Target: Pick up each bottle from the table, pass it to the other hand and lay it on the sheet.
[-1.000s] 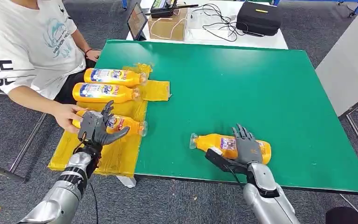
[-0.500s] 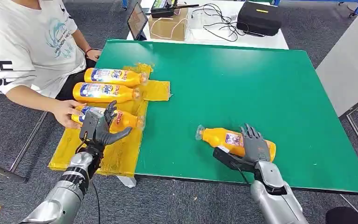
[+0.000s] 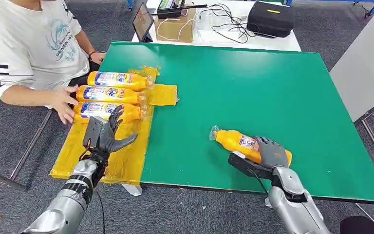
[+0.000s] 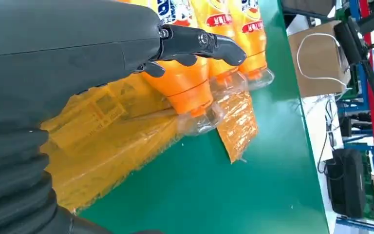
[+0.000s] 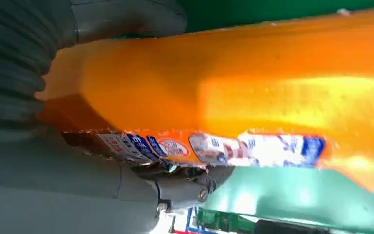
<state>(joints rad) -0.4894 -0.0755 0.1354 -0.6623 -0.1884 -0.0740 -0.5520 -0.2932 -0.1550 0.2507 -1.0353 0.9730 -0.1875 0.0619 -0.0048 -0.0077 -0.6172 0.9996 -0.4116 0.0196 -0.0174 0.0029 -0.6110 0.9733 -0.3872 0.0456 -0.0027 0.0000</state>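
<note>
I have one orange plastic bottle with a clear cap and printed label left on the green table top, lying on its side at the near right. Its long axis runs from the cap, pointing far and left, to its base at the near right, and my right hand sits over that base end. In the right wrist view the orange body lies pressed between the grey thumb and the darker fingers, so I judge the hand closed around the bottle's base, though I cannot tell whether the bottle is off the table.

My left hand hovers over the crinkled yellow plastic sheet at the table's near left edge, fingers spread apart and holding nothing. It is well apart from the bottle, which lies to its right, with its cap end turned towards that hand. For the hand-over I would bring the bottle leftward, cap first.

Three more orange bottles lie side by side on the far part of the sheet, caps to the right. A person's hand rests at their base ends.
</note>
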